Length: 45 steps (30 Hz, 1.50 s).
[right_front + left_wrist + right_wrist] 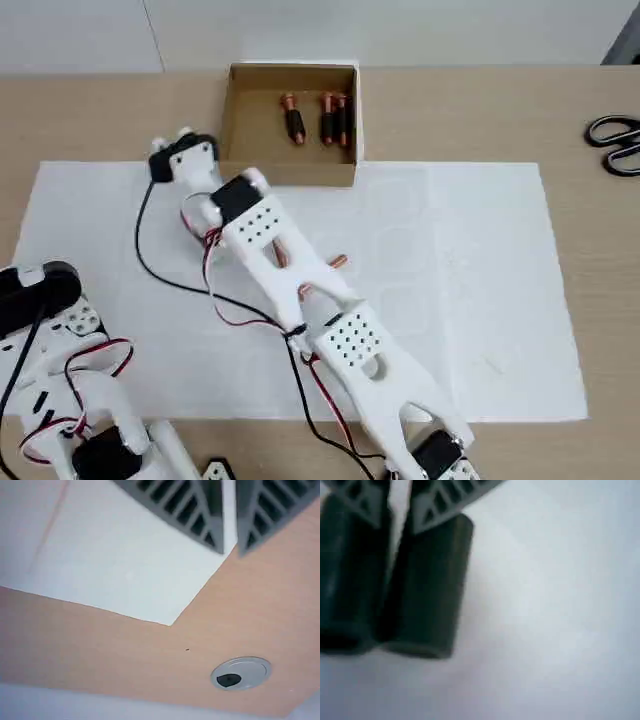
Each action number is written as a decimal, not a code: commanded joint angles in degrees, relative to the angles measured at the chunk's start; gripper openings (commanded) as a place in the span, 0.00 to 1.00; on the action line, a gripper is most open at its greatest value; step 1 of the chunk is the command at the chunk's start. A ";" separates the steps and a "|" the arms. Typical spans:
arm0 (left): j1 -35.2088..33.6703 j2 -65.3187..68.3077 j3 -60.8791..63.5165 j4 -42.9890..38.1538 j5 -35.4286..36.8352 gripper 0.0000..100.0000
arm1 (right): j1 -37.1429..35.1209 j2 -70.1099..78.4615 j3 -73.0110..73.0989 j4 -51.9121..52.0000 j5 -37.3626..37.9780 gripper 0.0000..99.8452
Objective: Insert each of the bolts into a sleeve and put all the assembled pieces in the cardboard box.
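Right gripper (400,517) hangs low over the white paper sheet (480,280), jaws standing almost together with a thin slit between them and nothing held. Directly beneath its fingertips lie two dark sleeves (427,585), side by side and parallel, apparently touching (the seam between them is in shadow, so contact is not confirmed). Behind the gripper, alongside its own forearm, copper bolts (338,262) rest loose on the sheet, partly covered by the arm. Just beyond the gripper stands the cardboard box (310,175), holding three assembled pieces (293,120).

Left gripper (230,547) sits well apart from the work, jaws likewise near-closed and empty, above a corner of the sheet.

Assessment: each sleeve looks light, rigid and smooth-walled, so it should roll readily and may slip if pinched near an end. Recommended hold is across the barrel at mid-length, with the jaws first spread wider than the barrel. Risk: with the pair lying so close, a finger descending between them could shove the neighbour aside
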 commanded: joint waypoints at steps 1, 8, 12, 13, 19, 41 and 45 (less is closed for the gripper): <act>-0.18 -0.79 -0.31 0.00 0.00 0.01 | -0.31 -0.75 -1.93 0.66 -0.26 0.04; -0.18 -0.79 -0.22 0.00 0.00 0.01 | -1.54 0.48 -2.11 -1.98 -0.26 0.04; -0.18 -0.79 -0.13 0.00 0.00 0.01 | -1.71 1.01 -2.11 -2.42 -0.18 0.04; -0.18 -0.79 -0.13 0.00 0.00 0.01 | -1.71 1.01 -2.20 -2.24 -0.18 0.04; -0.18 -0.79 -0.13 0.00 0.00 0.01 | -1.71 1.01 -9.85 -0.48 -0.09 0.04; 0.09 -0.79 -0.13 0.18 0.09 0.01 | -3.30 1.54 -14.51 -0.48 6.51 0.18; 0.09 -0.79 -0.13 0.18 0.09 0.01 | -4.35 1.54 -12.92 -0.40 1.93 0.18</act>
